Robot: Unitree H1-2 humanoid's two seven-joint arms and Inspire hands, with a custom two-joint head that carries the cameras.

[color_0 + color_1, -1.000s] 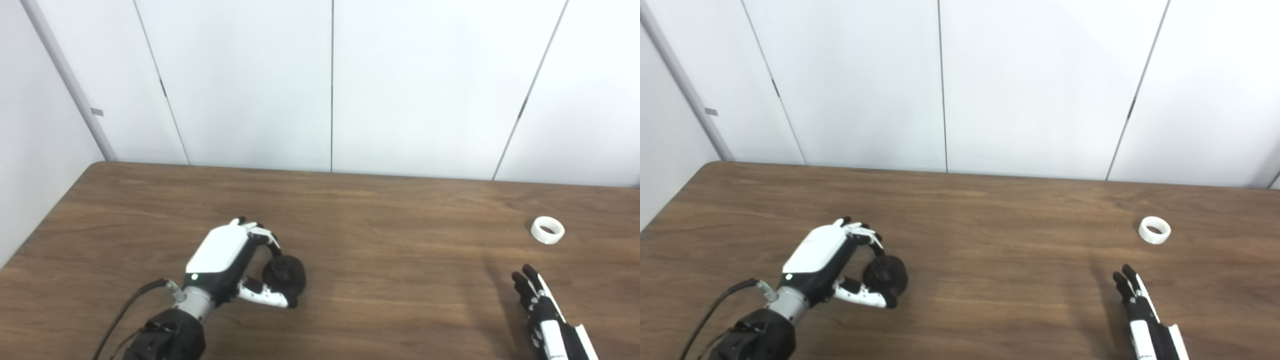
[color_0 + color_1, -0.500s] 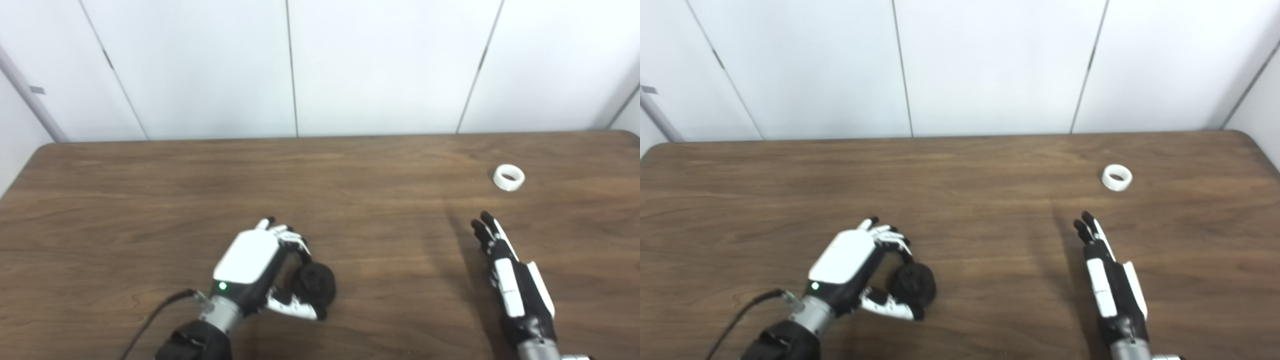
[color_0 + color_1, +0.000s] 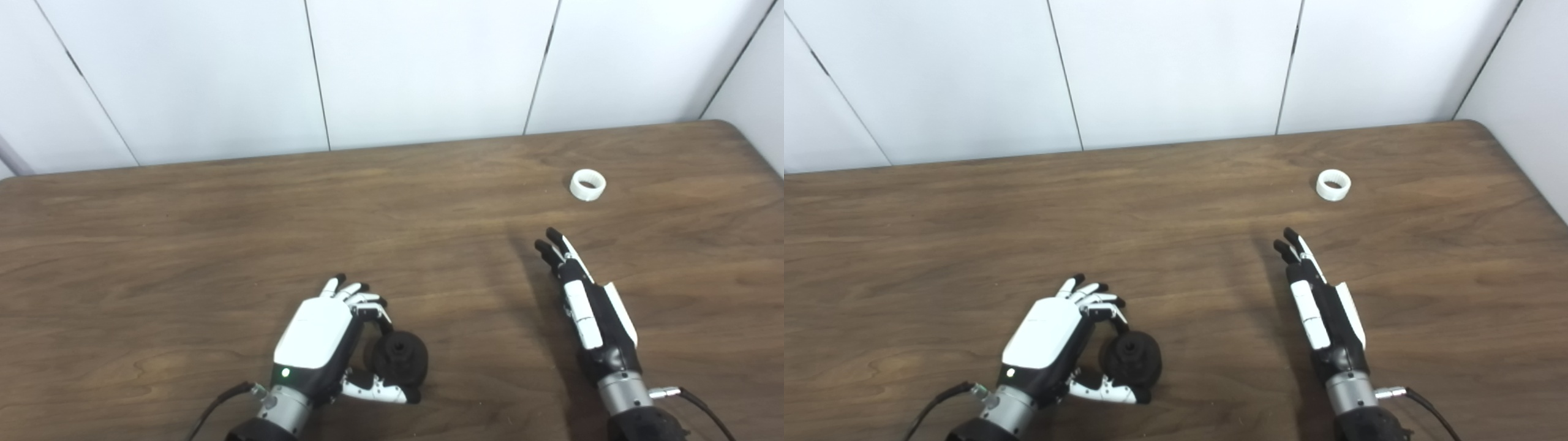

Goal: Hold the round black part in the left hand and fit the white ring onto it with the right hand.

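Note:
The round black part (image 3: pixel 401 364) sits low on the table near the front edge, held between the curled fingers and thumb of my left hand (image 3: pixel 318 343), which is shut on it. The part's face with a small centre hole points up and to the right. The white ring (image 3: pixel 588 184) lies flat on the table at the far right, untouched. My right hand (image 3: pixel 588 306) is open, its fingers straight and together, seen edge-on above the table. Its fingertips (image 3: pixel 551 239) point past the left side of the ring from a short way in front of it and to the left.
The brown wooden table (image 3: pixel 184 245) ends at a rounded far right corner (image 3: pixel 729 125). White wall panels (image 3: pixel 429 61) stand right behind its far edge. A cable (image 3: pixel 214 404) trails from my left wrist, another (image 3: pixel 692 398) from the right wrist.
The camera has swung right and down, shifting the whole picture left and up. More of the right arm now shows. The left hand still holds the black part; the ring has not moved.

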